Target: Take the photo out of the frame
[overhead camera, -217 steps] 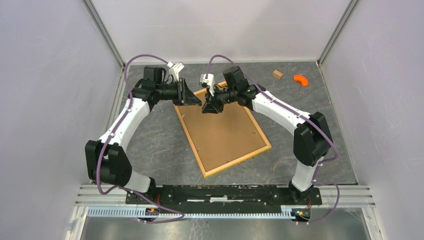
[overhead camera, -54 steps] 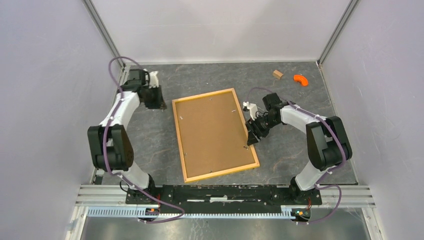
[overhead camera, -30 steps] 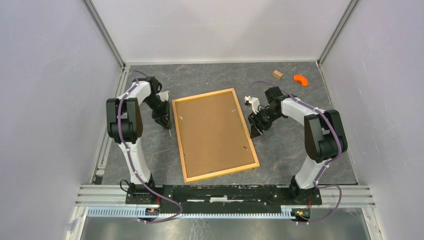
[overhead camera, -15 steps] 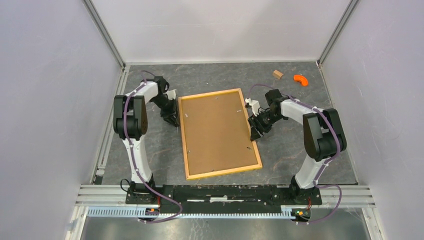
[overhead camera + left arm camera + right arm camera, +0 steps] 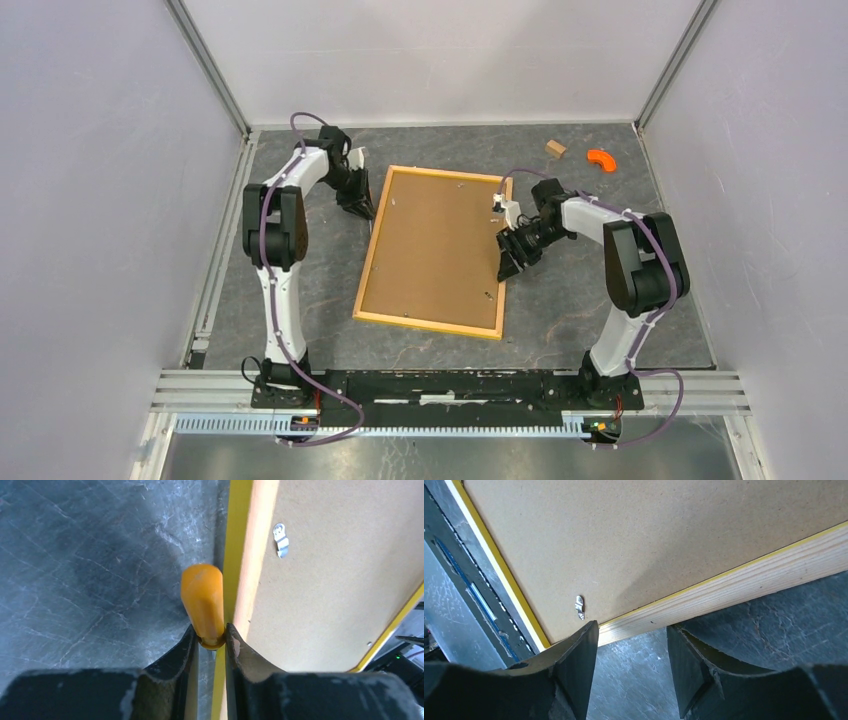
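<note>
The frame (image 5: 435, 250) lies face down in the middle of the table, brown board back up, with yellow border and light wood edges. Small metal clips show in the left wrist view (image 5: 281, 539) and the right wrist view (image 5: 580, 606). The photo is hidden under the board. My left gripper (image 5: 366, 211) is at the frame's far left edge. In its wrist view it (image 5: 211, 632) is shut on an orange-handled screwdriver that touches the yellow edge (image 5: 239, 540). My right gripper (image 5: 504, 270) is open at the frame's right edge; its jaws (image 5: 631, 630) are empty beside the wood edge (image 5: 744, 582).
A small brown wooden block (image 5: 555, 148) and an orange curved piece (image 5: 601, 158) lie at the far right corner. Grey walls enclose the table on three sides. A metal rail (image 5: 450, 385) runs along the near edge.
The frame has turned clockwise, its far end swinging right. My left gripper moved farther and right along the frame's left edge. My right gripper stayed near the right edge.
</note>
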`<state>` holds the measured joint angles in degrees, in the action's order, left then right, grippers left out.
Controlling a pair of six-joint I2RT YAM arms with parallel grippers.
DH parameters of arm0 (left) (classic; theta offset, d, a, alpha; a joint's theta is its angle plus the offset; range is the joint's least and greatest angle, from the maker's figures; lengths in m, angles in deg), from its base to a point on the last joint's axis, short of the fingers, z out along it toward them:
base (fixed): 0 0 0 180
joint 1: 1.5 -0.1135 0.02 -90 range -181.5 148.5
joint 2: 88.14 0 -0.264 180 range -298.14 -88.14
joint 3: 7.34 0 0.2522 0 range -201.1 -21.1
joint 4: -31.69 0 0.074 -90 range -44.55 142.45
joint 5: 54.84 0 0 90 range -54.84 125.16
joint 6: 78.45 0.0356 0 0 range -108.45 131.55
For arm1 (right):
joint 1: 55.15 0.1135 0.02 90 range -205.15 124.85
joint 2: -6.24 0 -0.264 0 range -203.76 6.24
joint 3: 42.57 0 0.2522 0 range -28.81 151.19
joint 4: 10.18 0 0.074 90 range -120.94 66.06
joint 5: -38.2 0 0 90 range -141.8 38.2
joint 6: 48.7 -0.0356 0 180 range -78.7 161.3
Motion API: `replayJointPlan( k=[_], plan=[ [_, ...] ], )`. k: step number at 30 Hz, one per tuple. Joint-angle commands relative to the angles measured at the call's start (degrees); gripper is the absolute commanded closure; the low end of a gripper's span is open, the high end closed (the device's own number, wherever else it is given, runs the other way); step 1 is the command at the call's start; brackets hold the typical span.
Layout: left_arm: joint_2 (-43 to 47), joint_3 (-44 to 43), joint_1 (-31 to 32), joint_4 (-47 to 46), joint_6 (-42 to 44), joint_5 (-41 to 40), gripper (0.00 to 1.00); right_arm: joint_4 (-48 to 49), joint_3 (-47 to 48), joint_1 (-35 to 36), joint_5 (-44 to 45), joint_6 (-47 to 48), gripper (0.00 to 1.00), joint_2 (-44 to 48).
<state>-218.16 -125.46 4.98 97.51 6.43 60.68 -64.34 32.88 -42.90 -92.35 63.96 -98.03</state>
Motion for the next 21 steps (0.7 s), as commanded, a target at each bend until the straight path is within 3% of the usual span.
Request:
replayJointPlan(
  k=[1, 4, 8, 15, 21],
  plan=[
    [6.97, -0.85, -0.76, -0.52, 2.55, 1.48, 0.98, 3.89, 0.53, 0.75, -0.62, 0.28, 0.41, -1.46],
    [15.94, 3.54, -2.77, -0.77, 4.21, 0.1, 0.98, 4.18, 1.59, 0.06, 1.94, 1.72, 0.4, 3.54],
    [29.91, 10.86, -2.69, -4.67, 4.07, 5.26, 0.98, 9.08, 5.04, 0.71, 1.49, -0.42, 0.34, 9.94],
    [42.28, 20.38, -1.3, -18.17, -10.5, 13.92, 0.98, 24.19, 15.38, 10.97, -0.52, -14.41, 0.27, 10.44],
    [47.04, 27.0, 1.6, -32.04, -22.08, 16.97, 0.98, 28.87, 24.34, 21.0, 1.98, -19.7, 0.25, 7.41]
  ],
)
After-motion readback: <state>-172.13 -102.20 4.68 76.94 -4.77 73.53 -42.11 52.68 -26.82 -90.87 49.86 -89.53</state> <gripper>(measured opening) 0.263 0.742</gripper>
